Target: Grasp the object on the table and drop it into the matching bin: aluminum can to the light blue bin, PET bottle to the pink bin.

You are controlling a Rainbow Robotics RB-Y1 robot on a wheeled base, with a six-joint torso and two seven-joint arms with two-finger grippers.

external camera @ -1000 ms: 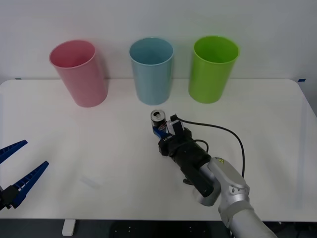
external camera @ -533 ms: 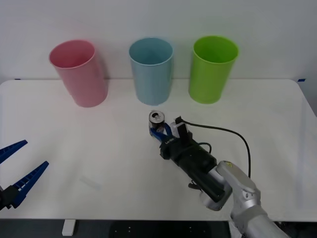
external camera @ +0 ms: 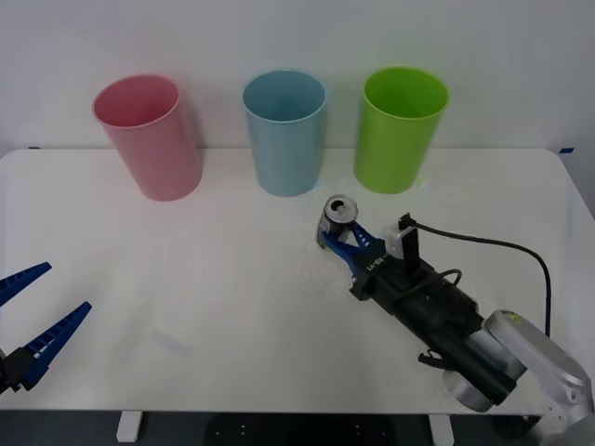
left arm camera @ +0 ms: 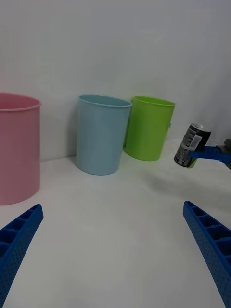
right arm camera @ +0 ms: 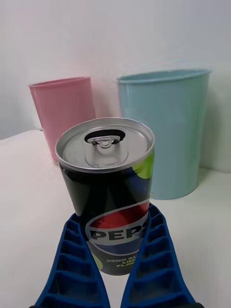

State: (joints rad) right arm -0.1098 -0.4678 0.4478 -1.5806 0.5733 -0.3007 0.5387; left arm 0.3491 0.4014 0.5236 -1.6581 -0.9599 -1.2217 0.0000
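The aluminum can (external camera: 338, 217), dark with a silver top, is held between the blue fingers of my right gripper (external camera: 340, 238), which is shut on it. It hangs slightly tilted above the white table (external camera: 186, 269), in front of the gap between the light blue bin (external camera: 284, 130) and the green bin. The right wrist view shows the can (right arm camera: 108, 192) close up, with the light blue bin (right arm camera: 168, 130) and the pink bin (right arm camera: 65, 113) behind it. From the left wrist, the can (left arm camera: 191, 144) floats clear of the tabletop. The pink bin (external camera: 149, 135) stands at the back left. My left gripper (external camera: 28, 321) waits open at the near left edge.
A lime green bin (external camera: 402, 125) stands at the back right, beside the light blue one. A black cable (external camera: 483, 243) loops from my right wrist over the table. The three bins line the far edge against a white wall.
My right gripper has lifted the can and carried it to the right, from in front of the light blue bin towards the green one. The left arm has not moved.
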